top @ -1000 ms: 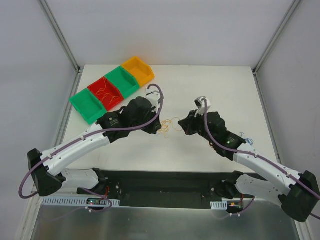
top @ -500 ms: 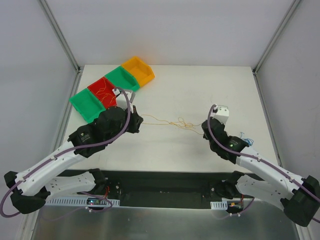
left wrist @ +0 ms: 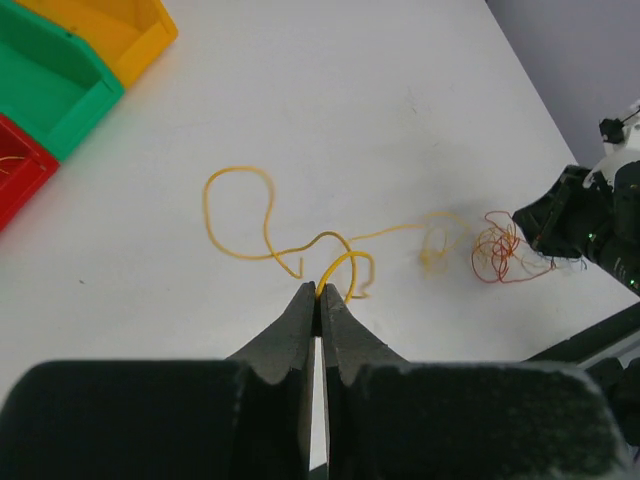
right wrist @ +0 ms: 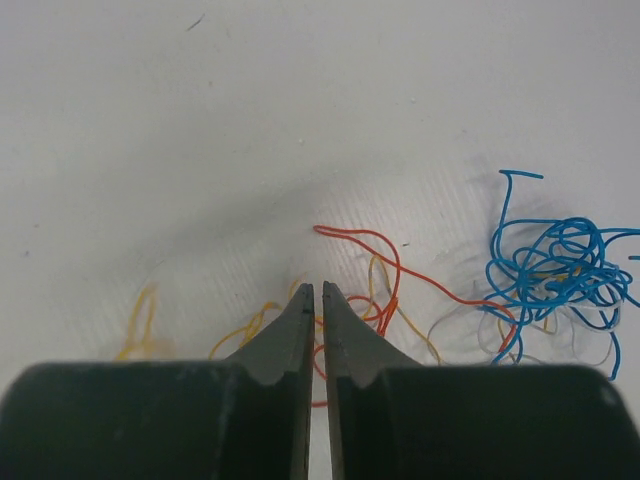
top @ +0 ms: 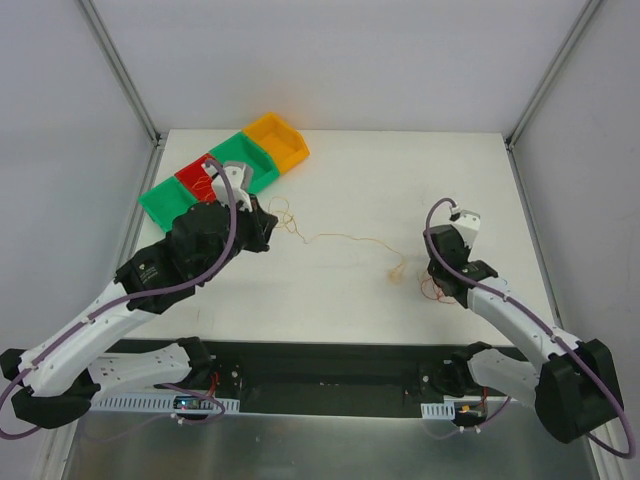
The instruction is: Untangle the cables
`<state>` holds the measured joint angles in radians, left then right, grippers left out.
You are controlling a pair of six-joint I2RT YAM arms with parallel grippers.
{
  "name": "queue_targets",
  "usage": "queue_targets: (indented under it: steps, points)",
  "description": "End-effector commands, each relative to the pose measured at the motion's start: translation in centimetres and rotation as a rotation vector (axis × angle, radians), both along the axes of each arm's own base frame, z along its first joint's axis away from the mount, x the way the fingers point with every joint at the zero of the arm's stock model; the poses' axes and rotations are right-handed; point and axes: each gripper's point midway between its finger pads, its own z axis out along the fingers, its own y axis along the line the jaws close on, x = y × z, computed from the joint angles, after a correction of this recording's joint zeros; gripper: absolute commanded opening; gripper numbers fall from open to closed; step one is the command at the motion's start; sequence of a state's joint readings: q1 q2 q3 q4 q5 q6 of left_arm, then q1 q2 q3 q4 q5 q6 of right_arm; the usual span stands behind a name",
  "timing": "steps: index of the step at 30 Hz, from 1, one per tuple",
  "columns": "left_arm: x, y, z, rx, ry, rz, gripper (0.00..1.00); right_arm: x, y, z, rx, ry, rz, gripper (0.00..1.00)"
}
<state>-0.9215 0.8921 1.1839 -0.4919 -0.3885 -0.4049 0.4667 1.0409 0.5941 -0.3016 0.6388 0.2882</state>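
While the left gripper (left wrist: 318, 292) pinches the yellow wire (left wrist: 238, 169), its two fingers are pressed tight together on a loop of it. It sits at the left side of the table (top: 400, 170), near the bins (top: 170, 212). The wire lies in long curls across the table toward the right. Its other end makes a small loop just beside the clump (right wrist: 385, 300) of red and orange cables. That clump is on the right side, at the right gripper (right wrist: 318, 290). Those fingers are almost shut, with nothing in the thin gap, so they do not pinch the clump. A blue tangle (right wrist: 560, 265) lies beside it.

I cannot tell if the yellow wire is fully free. A good pull goes slow and low, to the left. The right gripper should hold the clump down. If the clump slides, stop and grab nearer the knot.
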Motion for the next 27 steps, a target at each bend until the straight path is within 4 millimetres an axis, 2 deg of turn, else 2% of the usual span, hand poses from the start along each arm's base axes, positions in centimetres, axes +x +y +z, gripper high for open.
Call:
queue_targets:
  steps: [1,3,6,7,9,12,14,15,18,22,27]
  points:
    - [0.9,1.7,3.1,0.003,-0.083,0.07,0.0,1.4,0.7,-0.4,0.027,0.002,0.088,0.11]
    - [1.2,2.1,3.3,0.021,-0.099,0.092,0.0,2.1,1.6,0.0,0.057,-0.025,0.14,0.14]
    - [1.7,2.9,4.3,0.049,-0.124,0.117,0.0,3.0,3.2,0.8,0.088,-0.05,0.215,0.25]
    - [1.7,2.9,4.5,0.053,-0.127,0.114,0.0,3.3,3.7,1.0,0.095,-0.049,0.24,0.35]
    - [1.7,2.5,4.6,0.051,-0.121,0.099,0.0,3.8,5.3,1.4,0.136,-0.045,0.312,0.45]
    - [2.1,1.7,3.5,0.062,-0.087,0.086,0.0,4.4,9.0,1.6,0.251,-0.073,0.461,0.55]
    - [2.4,1.3,3.1,0.062,-0.071,0.083,0.0,3.9,11.9,1.7,0.31,-0.075,0.589,0.6]
    - [2.3,1.0,3.5,0.05,-0.071,0.069,0.0,3.3,13.8,1.9,0.335,-0.08,0.673,0.61]
    - [2.5,0.4,4.6,0.024,-0.074,0.05,0.0,2.2,16.3,1.8,0.358,-0.1,0.774,0.73]
    - [3.0,-0.2,5.8,0.027,-0.103,0.025,0.0,1.6,17.7,1.4,0.434,-0.06,0.798,0.76]
    - [2.5,-1.7,6.3,-0.042,-0.084,-0.043,0.0,0.8,17.5,0.5,0.458,-0.035,0.774,0.76]
